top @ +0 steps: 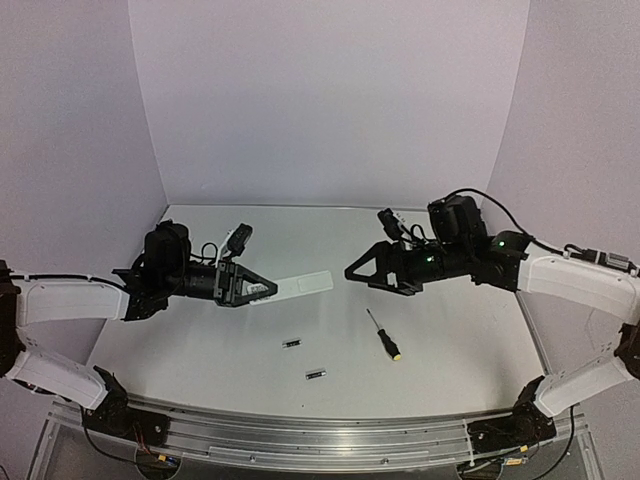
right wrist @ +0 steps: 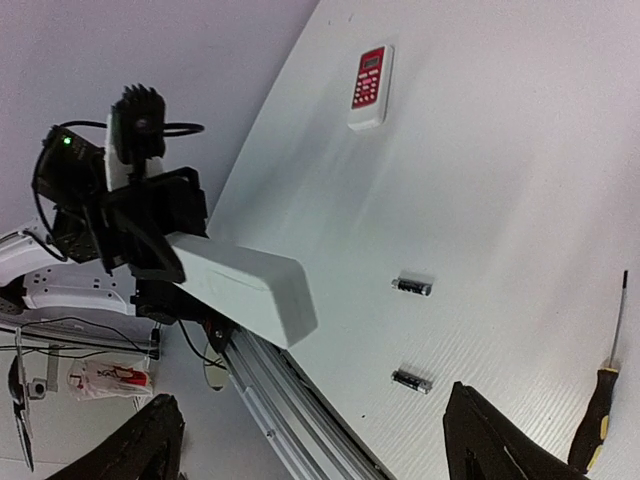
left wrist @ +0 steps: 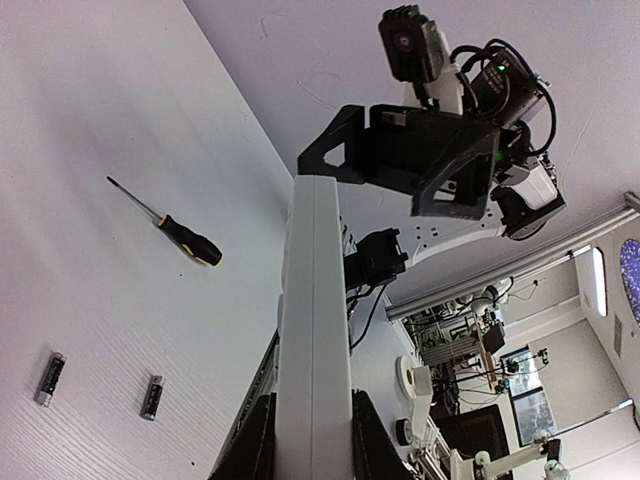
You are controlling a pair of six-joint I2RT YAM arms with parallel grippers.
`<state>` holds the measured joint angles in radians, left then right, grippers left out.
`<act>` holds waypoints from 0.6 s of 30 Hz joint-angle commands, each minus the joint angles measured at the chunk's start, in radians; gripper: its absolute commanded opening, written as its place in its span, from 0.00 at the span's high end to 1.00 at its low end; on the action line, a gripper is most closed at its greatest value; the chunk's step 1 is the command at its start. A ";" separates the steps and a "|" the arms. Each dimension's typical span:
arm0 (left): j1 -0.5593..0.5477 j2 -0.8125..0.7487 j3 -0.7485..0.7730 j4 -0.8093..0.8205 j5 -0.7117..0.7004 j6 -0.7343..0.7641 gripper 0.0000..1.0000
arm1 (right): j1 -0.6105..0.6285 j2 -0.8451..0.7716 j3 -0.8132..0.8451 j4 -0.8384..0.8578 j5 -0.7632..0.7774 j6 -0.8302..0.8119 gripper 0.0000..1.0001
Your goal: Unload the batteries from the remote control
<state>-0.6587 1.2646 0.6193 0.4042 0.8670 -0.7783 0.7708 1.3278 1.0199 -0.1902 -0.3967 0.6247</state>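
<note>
I find the left gripper [top: 264, 291] pinching the remote [top: 305, 284], its long axis aimed at the right gripper [top: 351, 272], which is spread and empty. Both batteries [top: 291, 343] lie out between the arms.

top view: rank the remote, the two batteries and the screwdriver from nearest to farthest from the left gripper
1. remote, clamped in the left gripper itself
2. rear battery, lying just right of it
3. front battery, lower in view and further right
4. screwdriver, farthest right

readable text: none | batteries [top: 291, 343]: markings too small to make out
</note>
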 commanded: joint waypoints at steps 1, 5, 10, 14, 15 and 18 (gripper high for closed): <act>-0.009 -0.034 0.004 0.068 -0.030 -0.042 1.00 | 0.053 0.074 0.050 0.039 0.020 -0.017 0.14; -0.020 -0.010 0.011 0.075 -0.038 -0.050 1.00 | 0.093 0.137 0.089 0.104 0.009 -0.019 0.14; -0.039 0.023 0.020 0.132 -0.012 -0.065 1.00 | 0.130 0.209 0.135 0.132 0.003 -0.023 0.16; -0.052 0.024 0.027 0.135 -0.013 -0.056 1.00 | 0.133 0.244 0.153 0.136 0.023 -0.011 0.18; -0.055 0.021 0.025 0.135 -0.015 -0.052 1.00 | 0.133 0.246 0.154 0.139 0.029 -0.011 0.18; -0.060 0.012 0.021 0.131 -0.018 -0.047 1.00 | 0.135 0.248 0.157 0.143 0.040 -0.016 0.22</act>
<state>-0.7094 1.2942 0.6193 0.4584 0.8367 -0.8360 0.9024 1.5684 1.1370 -0.0841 -0.3804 0.6210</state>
